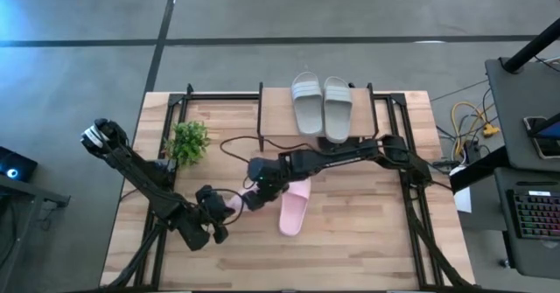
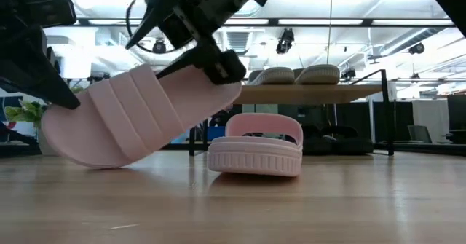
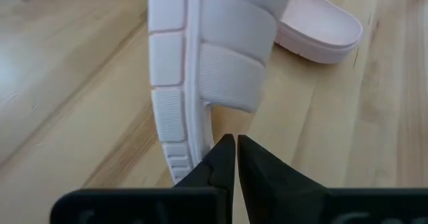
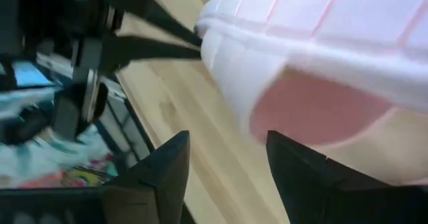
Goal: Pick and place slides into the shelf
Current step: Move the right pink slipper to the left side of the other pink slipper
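Observation:
One pale pink slide [image 2: 138,116] stands tilted on its side edge between my two grippers. Its low end [image 2: 87,160] is on the table and its other end is raised. My right gripper [image 2: 218,65] reaches in from the right and is at the raised end. My left gripper [image 3: 235,150] is shut at the low end. The second pink slide [image 1: 295,204] lies flat on the table just behind. Two grey slides [image 1: 321,105] lie on the shelf [image 2: 313,92] top. Dark slides [image 2: 320,138] show under it. My right gripper is opening at the pink slide's raised end [image 4: 241,97], slanting down from above, one finger [image 2: 222,65] on the upper rim. The slide is tilted with its left end on the table. My left gripper is shut, and its fingertips [image 3: 224,147] touch the sole's rim [image 3: 197,147] at the low end.
A small green plant [image 1: 187,141] stands near the table's far left. A black cable [image 1: 229,146] loops across the table beside the shelf's legs. Bare wood lies along the near edge [image 1: 350,258].

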`<state>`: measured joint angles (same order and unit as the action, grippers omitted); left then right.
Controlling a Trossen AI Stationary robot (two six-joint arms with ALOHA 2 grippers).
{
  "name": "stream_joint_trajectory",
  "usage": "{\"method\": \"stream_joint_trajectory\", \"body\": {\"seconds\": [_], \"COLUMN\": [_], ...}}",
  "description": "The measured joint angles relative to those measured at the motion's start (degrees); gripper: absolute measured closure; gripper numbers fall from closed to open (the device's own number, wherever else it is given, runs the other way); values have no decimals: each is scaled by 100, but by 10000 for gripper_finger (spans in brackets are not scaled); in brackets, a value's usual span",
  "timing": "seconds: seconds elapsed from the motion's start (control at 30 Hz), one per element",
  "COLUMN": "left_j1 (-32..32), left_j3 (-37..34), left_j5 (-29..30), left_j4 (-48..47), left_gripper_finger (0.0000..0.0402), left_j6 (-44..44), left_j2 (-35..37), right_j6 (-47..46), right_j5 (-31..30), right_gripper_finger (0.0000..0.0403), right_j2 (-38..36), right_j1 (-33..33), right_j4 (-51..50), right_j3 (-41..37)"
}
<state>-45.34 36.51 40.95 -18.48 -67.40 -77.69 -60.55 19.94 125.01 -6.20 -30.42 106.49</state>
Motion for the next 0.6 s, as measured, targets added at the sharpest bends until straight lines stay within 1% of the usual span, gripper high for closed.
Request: {"method": "stream_joint_trajectory", "body": {"seconds": [0.17,0.27,0.33,0.4,0.47,0.53,0.6], "left_j1": [0,0,0,0,0,0,0], "left_j3": [-8,-13,-13,-13,-13,-13,-13], "left_j5": [2,2,2,2,2,1,2], "left_j4": [-14,-19,-19,-19,-19,-20,-65], "left_gripper_finger": [395,395,395,395,395,395,395], "left_j6": [2,15,15,15,14,10,-83], "left_j2": [1,2,2,2,2,4,4], "right_j6": [1026,1837,2424,3078,3775,4650,5602], "right_j5": [46,69,-59,-440,-1114,-1846,-2538], "right_gripper_finger": [207,209,209,209,209,209,209], "right_j2": [-4,-15,-15,-15,-15,-21,-21], "right_j1": [-18,-60,-119,-214,-335,-463,-590], "right_j4": [-805,-1725,-2431,-3118,-3655,-3953,-4012], "right_j3": [481,843,1089,1333,1547,1675,1704]}}
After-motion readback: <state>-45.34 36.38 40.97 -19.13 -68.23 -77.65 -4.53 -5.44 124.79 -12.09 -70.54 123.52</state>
